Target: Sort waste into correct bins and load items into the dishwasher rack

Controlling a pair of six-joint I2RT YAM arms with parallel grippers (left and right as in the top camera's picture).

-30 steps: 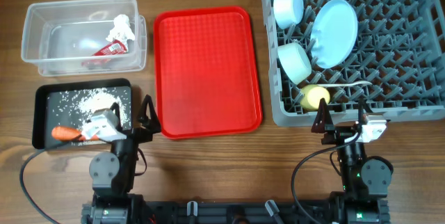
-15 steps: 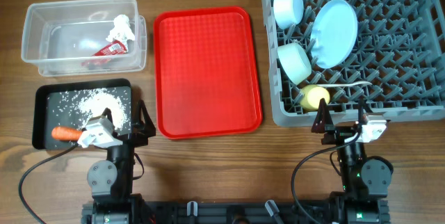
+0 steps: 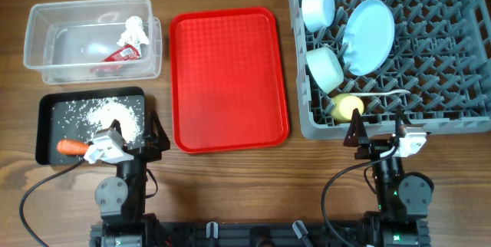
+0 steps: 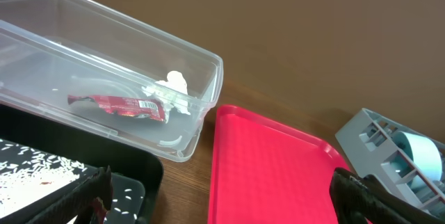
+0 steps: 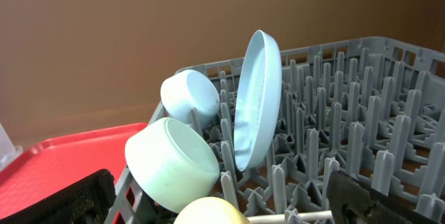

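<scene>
**Red tray sits mid-surface**

There it is, the flat red tray point(image 3: 229, 78), lying in the middle of the brown wooden surface point(image 3: 230, 201), its long sides running away from the near edge. It has rounded corners, a raised rim all round and a fine dimpled texture across its floor. The left wrist view shows it glossy, with wood grain visible just beyond its far rim. The right wrist view catches only one corner, low on the left. Behind, in both wrist views, stands a plain brown backdrop point(image 4: 313, 29).
</scene>
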